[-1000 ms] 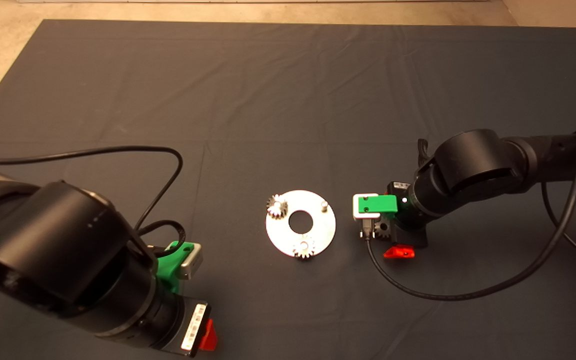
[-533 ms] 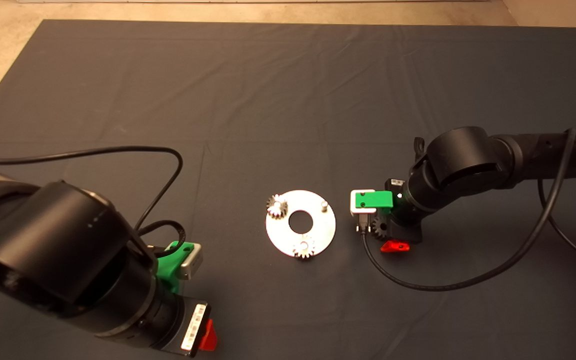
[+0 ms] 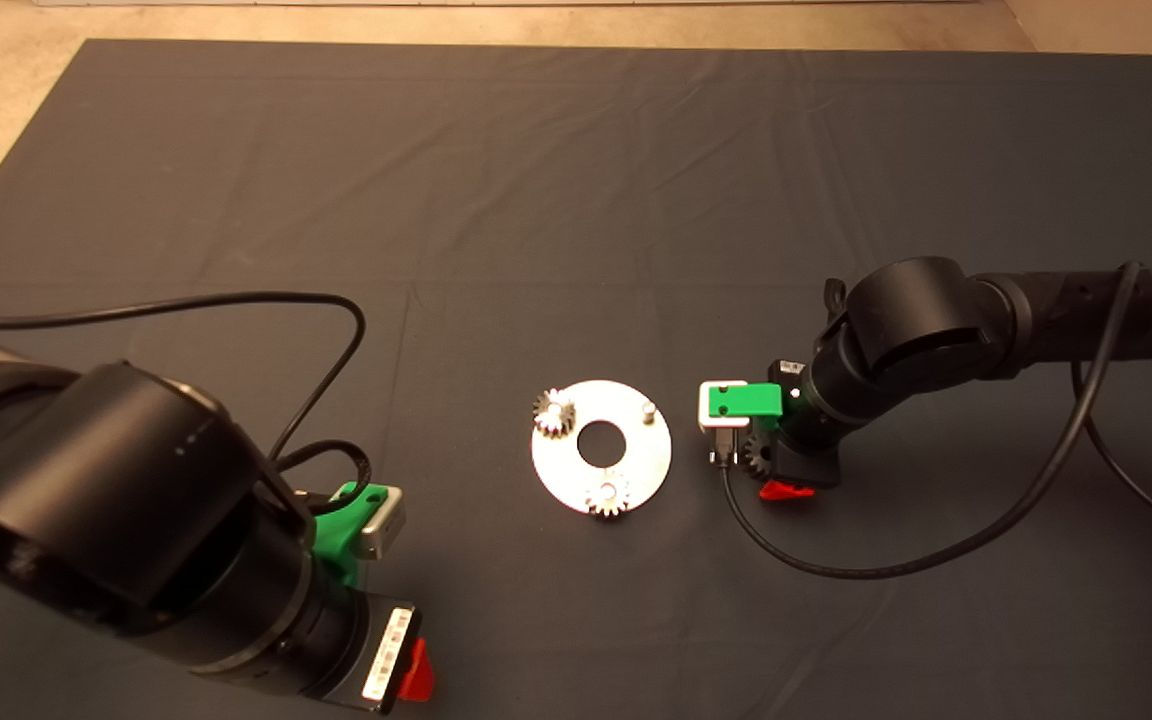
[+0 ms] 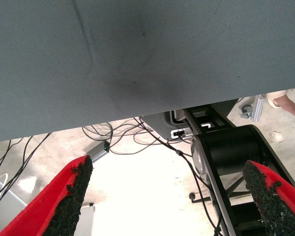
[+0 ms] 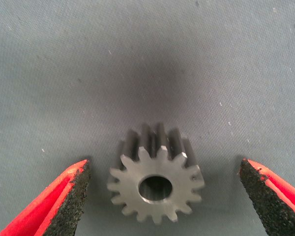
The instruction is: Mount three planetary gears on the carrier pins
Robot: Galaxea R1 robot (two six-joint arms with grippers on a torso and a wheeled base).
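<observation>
Right hand (image 5: 162, 196) astride gear (image 5: 156, 183) — unlabelled

You see a dull grey metal gear (image 5: 156, 183) with a smooth machined face lying on matt woven cloth, the mat (image 5: 147, 59). The disc (image 3: 556, 480) is bright polished metal. Gritty black pads (image 5: 73, 199) line glossy red plastic fingers.

Two glossy black cylindrical arms (image 3: 116, 500); each ends in a green plastic gripper block (image 3: 746, 402) with a white end-piece; red fingers (image 5: 49, 206) with black gritty pads; loose black cables (image 3: 896, 570) trail behind.
</observation>
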